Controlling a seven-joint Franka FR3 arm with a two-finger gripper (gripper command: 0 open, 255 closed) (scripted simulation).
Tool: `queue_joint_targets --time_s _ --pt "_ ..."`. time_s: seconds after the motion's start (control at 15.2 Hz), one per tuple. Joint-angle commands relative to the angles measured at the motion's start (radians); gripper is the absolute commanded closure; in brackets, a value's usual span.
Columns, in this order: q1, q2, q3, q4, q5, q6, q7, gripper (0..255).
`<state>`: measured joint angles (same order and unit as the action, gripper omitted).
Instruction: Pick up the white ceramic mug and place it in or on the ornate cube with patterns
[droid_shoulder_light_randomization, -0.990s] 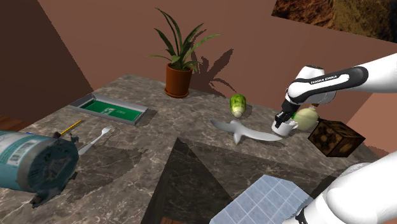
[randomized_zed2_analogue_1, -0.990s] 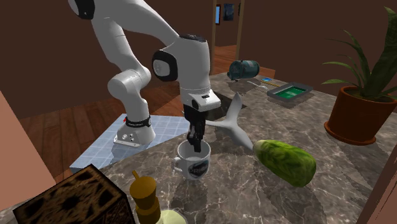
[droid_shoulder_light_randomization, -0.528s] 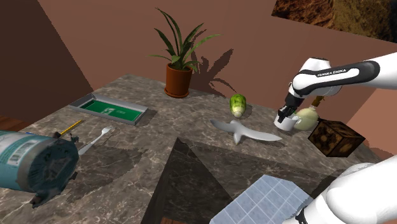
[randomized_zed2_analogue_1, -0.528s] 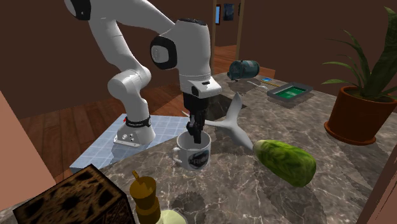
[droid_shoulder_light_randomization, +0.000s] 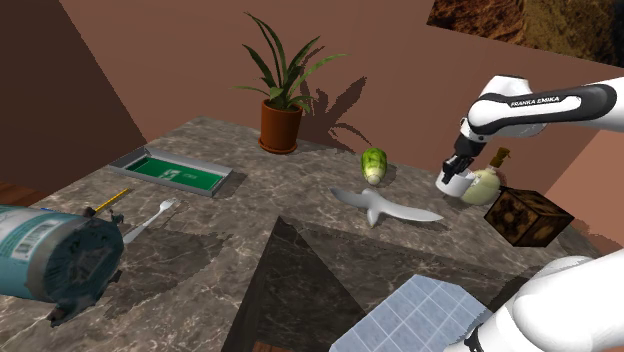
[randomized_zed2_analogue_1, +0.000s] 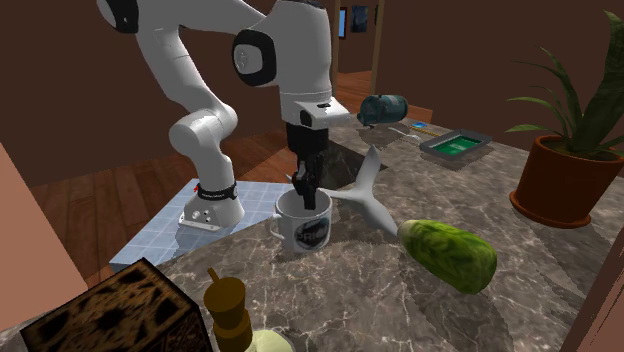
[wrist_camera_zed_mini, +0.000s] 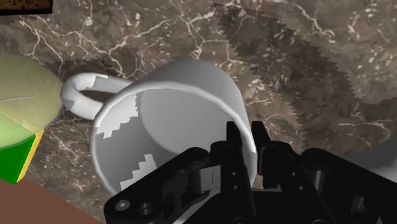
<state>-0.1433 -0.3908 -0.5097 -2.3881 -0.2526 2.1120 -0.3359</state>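
A white mug (randomized_zed2_analogue_1: 306, 227) with a dark print on its side hangs a little above the marble table (randomized_zed2_analogue_1: 380, 300). My gripper (randomized_zed2_analogue_1: 304, 192) is shut on its rim, one finger inside and one outside. In the wrist view the fingers (wrist_camera_zed_mini: 240, 141) pinch the mug's wall (wrist_camera_zed_mini: 172, 102), and its handle (wrist_camera_zed_mini: 76, 95) points away toward a pale green thing. In the shoulder view the gripper (droid_shoulder_light_randomization: 458, 169) holds the mug (droid_shoulder_light_randomization: 451, 184) just left of the dark patterned cube (droid_shoulder_light_randomization: 526, 217). The cube (randomized_zed2_analogue_1: 110, 312) lies at the second exterior view's lower left.
A pale green bottle with a brown top (droid_shoulder_light_randomization: 483, 182) stands between mug and cube. A green vegetable (randomized_zed2_analogue_1: 448, 256) and a grey fin-shaped thing (droid_shoulder_light_randomization: 386, 207) lie nearby. Farther off are a potted plant (droid_shoulder_light_randomization: 281, 118), a green tray (droid_shoulder_light_randomization: 176, 171) and a blue-grey cylinder (droid_shoulder_light_randomization: 52, 256).
My gripper has risen with the mug clasped in it, lifting it off the table and shifting slightly toward the shoulder view's right, nearer the cube.
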Motion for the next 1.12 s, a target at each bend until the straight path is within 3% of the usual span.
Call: queue_joint_targets --time_s 0.0,1.06 --pt "0.001 -0.008 0.006 0.026 0.002 -0.033 0.000 255" --pt "0.009 -0.043 0.044 0.211 0.019 -0.254 -0.007 255"
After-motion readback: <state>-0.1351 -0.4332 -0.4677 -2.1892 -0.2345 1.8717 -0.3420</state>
